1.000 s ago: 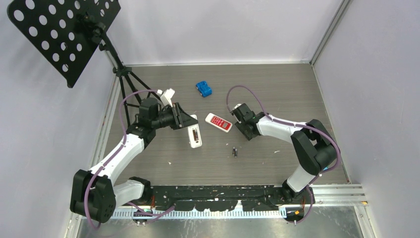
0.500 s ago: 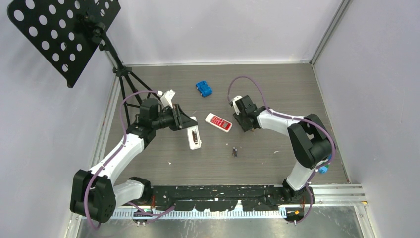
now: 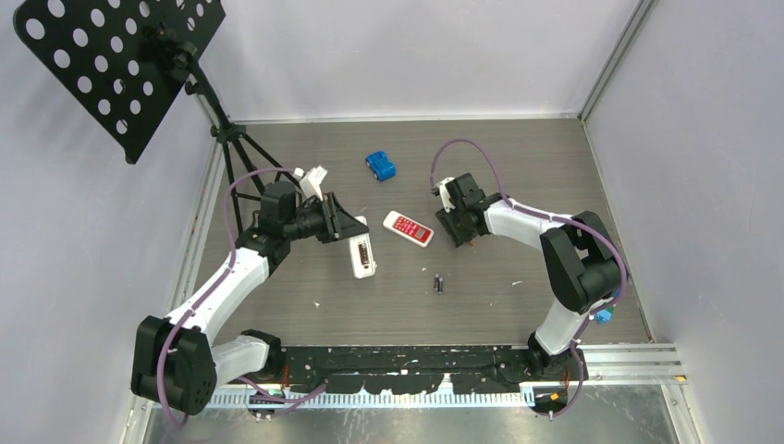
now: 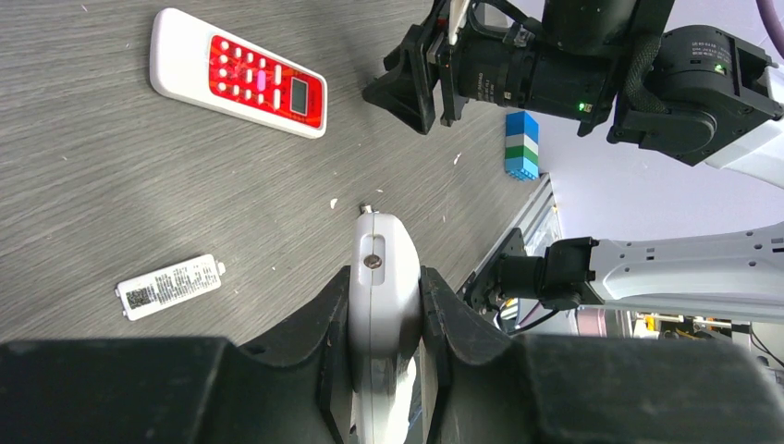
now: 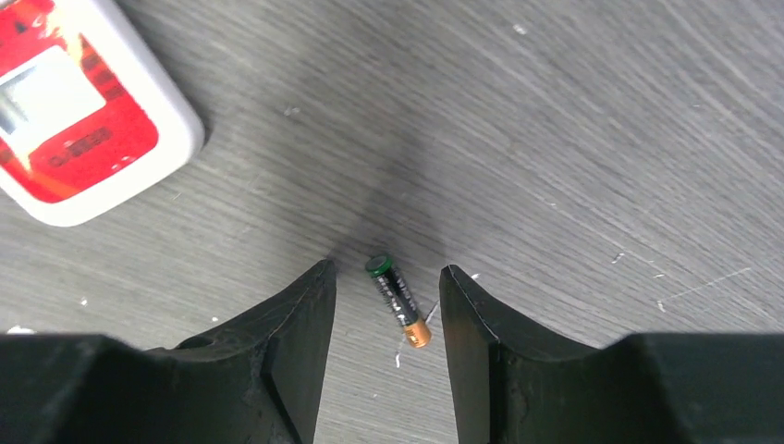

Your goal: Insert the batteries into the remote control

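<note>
My left gripper (image 3: 349, 231) is shut on a white remote (image 3: 363, 255), gripping it edge-on by its sides (image 4: 385, 245) well above the table. Its white labelled battery cover (image 4: 170, 286) lies loose on the table. A red-faced white remote (image 3: 409, 228) lies at the middle. My right gripper (image 5: 386, 285) is open and low over the table, its fingers on either side of one battery (image 5: 398, 301) with a green and a copper end, not touching it. Two more batteries (image 3: 438, 282) lie side by side nearer the front.
A blue toy (image 3: 380, 166) sits toward the back. A black perforated music stand (image 3: 120, 65) on a tripod stands at the back left. A small blue, green and white block (image 4: 522, 145) sits near the table's right edge. Walls enclose three sides.
My right gripper has shifted a little toward the far side and settled low over the single battery. My left arm and the white remote have not moved.
</note>
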### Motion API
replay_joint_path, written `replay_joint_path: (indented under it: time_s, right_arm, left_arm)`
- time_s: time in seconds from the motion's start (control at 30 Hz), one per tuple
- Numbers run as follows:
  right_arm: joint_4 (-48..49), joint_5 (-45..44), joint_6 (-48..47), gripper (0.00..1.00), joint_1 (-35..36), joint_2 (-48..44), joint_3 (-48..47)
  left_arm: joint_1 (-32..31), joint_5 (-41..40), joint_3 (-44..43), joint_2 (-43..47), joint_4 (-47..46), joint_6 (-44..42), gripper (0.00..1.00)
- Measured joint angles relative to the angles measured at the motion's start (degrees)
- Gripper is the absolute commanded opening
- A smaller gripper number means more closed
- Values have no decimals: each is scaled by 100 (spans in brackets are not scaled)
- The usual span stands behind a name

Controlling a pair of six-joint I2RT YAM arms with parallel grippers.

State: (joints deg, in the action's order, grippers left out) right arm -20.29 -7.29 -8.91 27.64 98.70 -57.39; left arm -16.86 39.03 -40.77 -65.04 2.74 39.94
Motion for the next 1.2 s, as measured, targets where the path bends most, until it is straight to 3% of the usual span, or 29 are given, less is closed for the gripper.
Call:
replay_joint_path:
  time_s: [0.2,0.4,0.53,0.87,1.2]
  right_arm:
    - [-431,332,-72,50,-15,-2,-92]
    - [-621,503,-52,38,-177,74,-184]
    - [-857,695,28,22,-326,236,-402]
    - [-890,691,319,6,-393,205,-413]
    - [-898,916,1558,0,197,-844,-389]
  left_arm:
    - [0,0,-24,0,109,-17,0]
    - [0,0,-50,0,238,-79,0]
    - [0,-2,-83,2,282,-142,0]
    - [0,-4,-111,0,282,-63,0]
    - [-48,-7,304,-490,-1349,1119,0]
